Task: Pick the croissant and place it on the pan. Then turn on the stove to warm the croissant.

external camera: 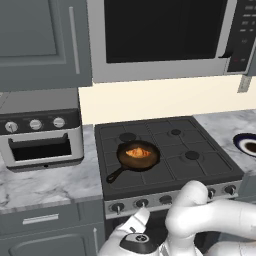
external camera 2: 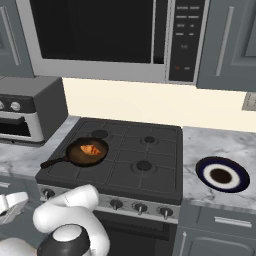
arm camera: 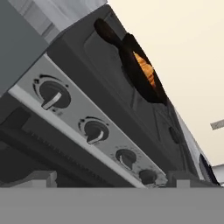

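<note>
The croissant (external camera: 137,152) already lies inside the pan (external camera: 138,156), which sits on the front-left burner of the stove (external camera: 200,165), its long black handle pointing toward the front-left corner. So I judge the first half of my job done, and the step in hand is the knob.

Going left to right in the left base view: the toaster oven (external camera: 42,137) stands on the marble counter (external camera: 40,182), just beside the stove; then comes the pan with the pastry; then the bare burners; and at the far right edge a dark plate with a white ring inside its rim (external camera: 246,145), well apart from the pan.

My arm is folded low in front of the silver front panel, with my wrist below the row of knobs. In the hand view I look up along that panel. The leftmost knob (arm camera: 53,94) is nearest me, the second knob (arm camera: 96,130) next, and two more trail off to the right. Above them I see the pan's underside and the orange of the croissant over its rim.

My fingertips are hidden by the band at the bottom of the hand view, so I cannot tell whether my hand is open or closed; it does not appear to hold anything.

Next, I judge, I must pick the knob that feeds the front-left burner, likely one of the two on the left. Then I must square my hand to it, close on its ridge and twist.
</note>
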Robot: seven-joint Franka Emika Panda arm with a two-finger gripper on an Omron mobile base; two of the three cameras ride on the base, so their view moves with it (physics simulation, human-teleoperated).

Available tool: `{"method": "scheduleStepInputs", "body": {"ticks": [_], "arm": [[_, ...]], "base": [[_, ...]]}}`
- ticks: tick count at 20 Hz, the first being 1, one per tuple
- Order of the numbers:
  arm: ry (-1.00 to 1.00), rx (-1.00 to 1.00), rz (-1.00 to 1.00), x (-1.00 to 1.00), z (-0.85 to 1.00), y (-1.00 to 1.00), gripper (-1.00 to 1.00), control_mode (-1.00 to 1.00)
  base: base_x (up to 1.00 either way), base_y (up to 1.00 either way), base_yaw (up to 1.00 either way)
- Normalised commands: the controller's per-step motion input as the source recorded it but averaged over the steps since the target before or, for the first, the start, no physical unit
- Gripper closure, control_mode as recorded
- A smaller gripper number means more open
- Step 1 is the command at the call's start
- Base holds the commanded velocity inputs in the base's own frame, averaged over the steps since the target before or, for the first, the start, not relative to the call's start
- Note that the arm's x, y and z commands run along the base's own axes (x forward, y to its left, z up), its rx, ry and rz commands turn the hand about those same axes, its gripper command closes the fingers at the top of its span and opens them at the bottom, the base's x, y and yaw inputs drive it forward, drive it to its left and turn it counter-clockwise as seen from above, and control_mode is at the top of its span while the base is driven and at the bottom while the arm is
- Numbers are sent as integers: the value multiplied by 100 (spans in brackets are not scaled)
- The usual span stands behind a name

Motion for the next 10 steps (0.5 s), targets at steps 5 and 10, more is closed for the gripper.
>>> {"method": "scheduleStepInputs", "body": {"ticks": [5,10], "arm": [[0,6,0,24,-8,7,-100,-100],[-6,3,0,11,-26,18,-100,-100]], "base": [[0,0,0],[0,0,0]]}}
